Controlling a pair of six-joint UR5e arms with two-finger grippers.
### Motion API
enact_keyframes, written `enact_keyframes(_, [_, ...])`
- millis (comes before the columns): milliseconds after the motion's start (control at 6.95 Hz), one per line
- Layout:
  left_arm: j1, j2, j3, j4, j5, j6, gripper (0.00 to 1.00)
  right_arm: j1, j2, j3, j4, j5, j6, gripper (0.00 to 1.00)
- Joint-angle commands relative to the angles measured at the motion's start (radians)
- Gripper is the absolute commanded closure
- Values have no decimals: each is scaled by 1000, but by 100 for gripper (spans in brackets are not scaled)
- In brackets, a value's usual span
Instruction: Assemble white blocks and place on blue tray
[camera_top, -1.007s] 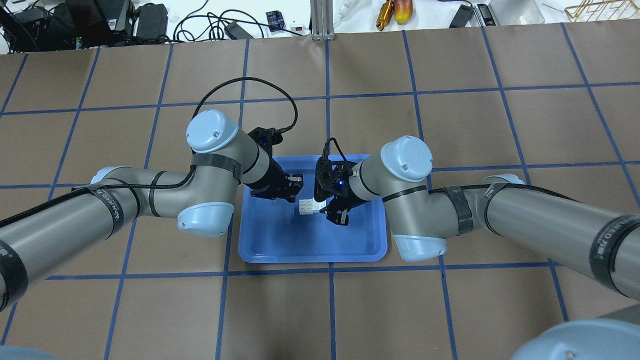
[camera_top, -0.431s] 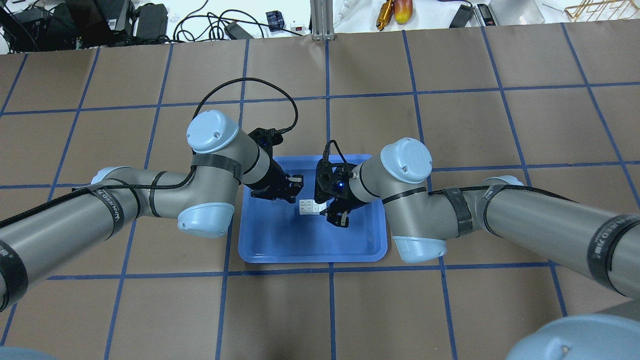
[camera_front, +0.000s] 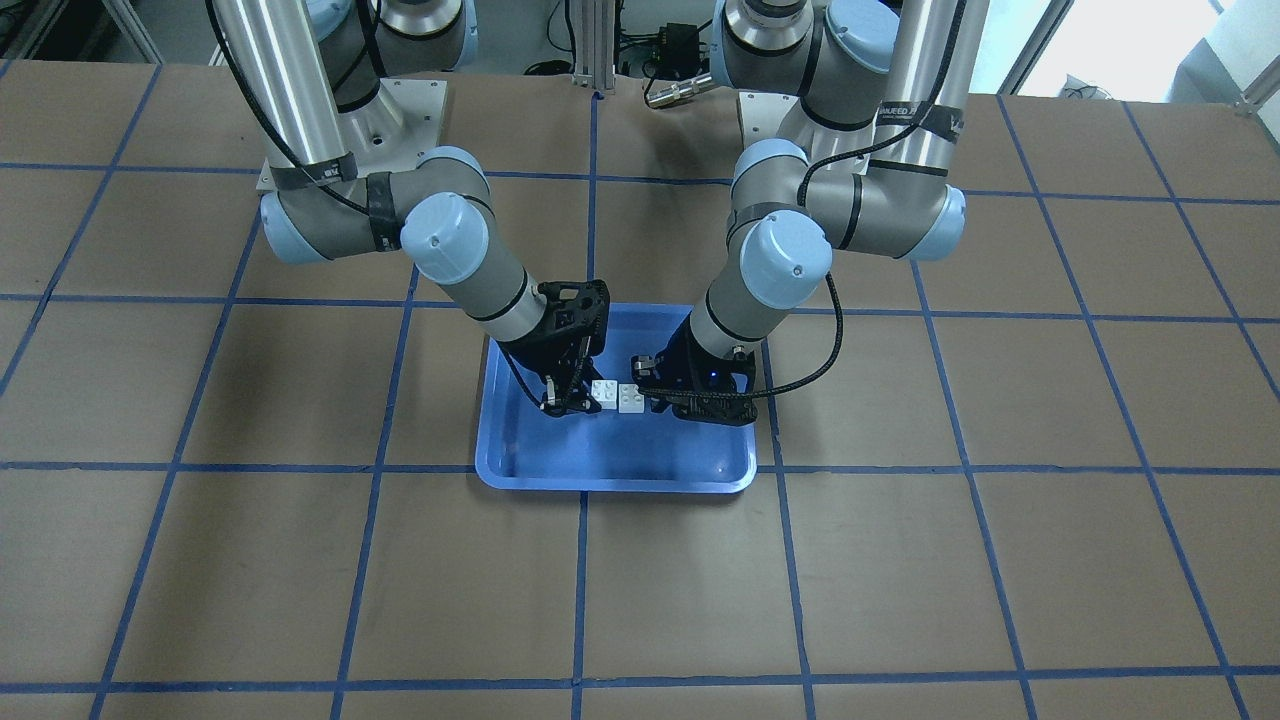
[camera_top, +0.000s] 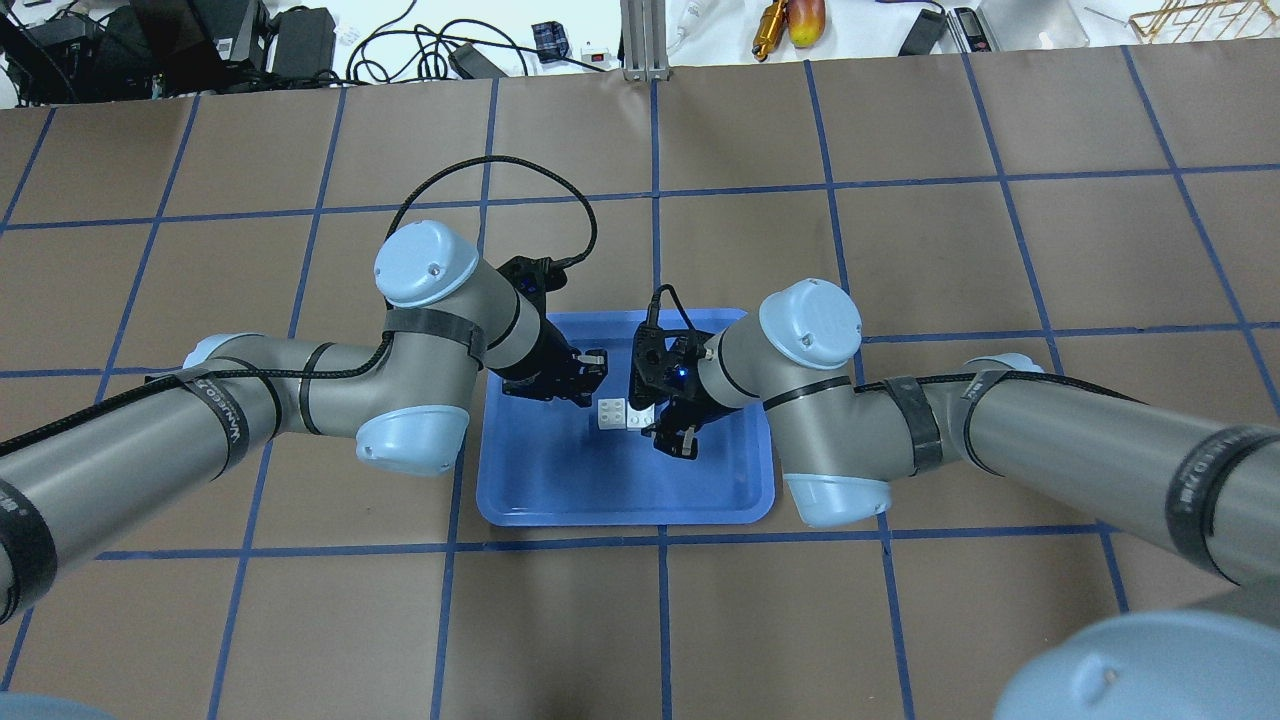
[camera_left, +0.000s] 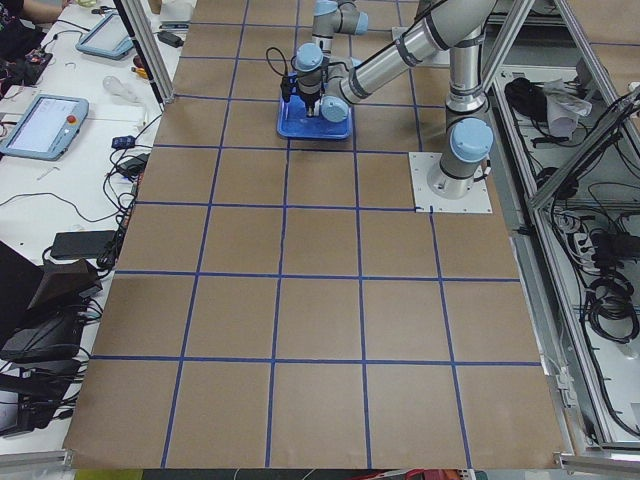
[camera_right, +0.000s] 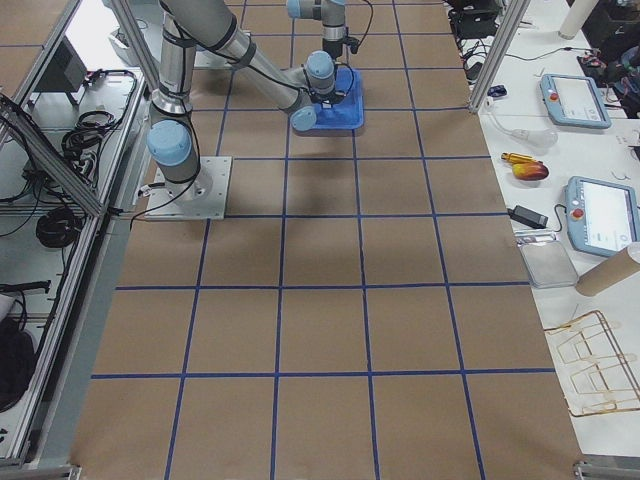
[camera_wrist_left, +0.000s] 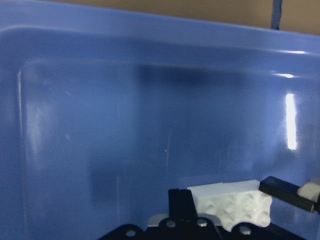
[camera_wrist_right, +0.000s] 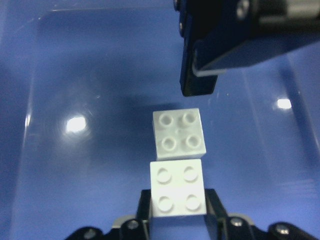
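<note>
Two white blocks (camera_top: 615, 412), tiny square plastic toy bricks with four round studs on top, sit side by side about the middle of the blue tray (camera_top: 560, 480), a shallow rectangular plastic tray with rounded corners and a raised rim. Studs face upward on both. The tray lies flat on the desk (camera_top: 900, 250), a brown surface marked with a blue tape grid. Both arms reach in over the tray, one from each short side. The right pincer (camera_wrist_right: 178, 207) is closed narrow on one block, with a black finger (camera_wrist_right: 145, 202) pressed against each of two opposite sides. The second block lies just beyond the first, toward the left arm's side of the tray. It is turned slightly out of line with the first, edge to edge with it. Whether the two edges touch cannot be determined. The left pincer (camera_top: 590, 378) is shut and holds nothing. It is above the tray floor, just beside the second block and clear of it.
</note>
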Motion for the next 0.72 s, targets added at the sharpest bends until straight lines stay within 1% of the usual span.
enact_keyframes(0, [0, 1, 0, 1, 0, 0, 90, -1, -8, -6, 1, -4, 15, 0])
enact_keyframes(288, [0, 1, -1, -1, 0, 0, 90, -2, -20, -8, 1, -12, 18, 0])
enact_keyframes(431, [0, 1, -1, -1, 0, 0, 90, -11, -61, -8, 12, -12, 22, 0])
enact_keyframes(575, [0, -2, -1, -2, 0, 0, 90, -25, -133, -5, 85, -20, 24, 0])
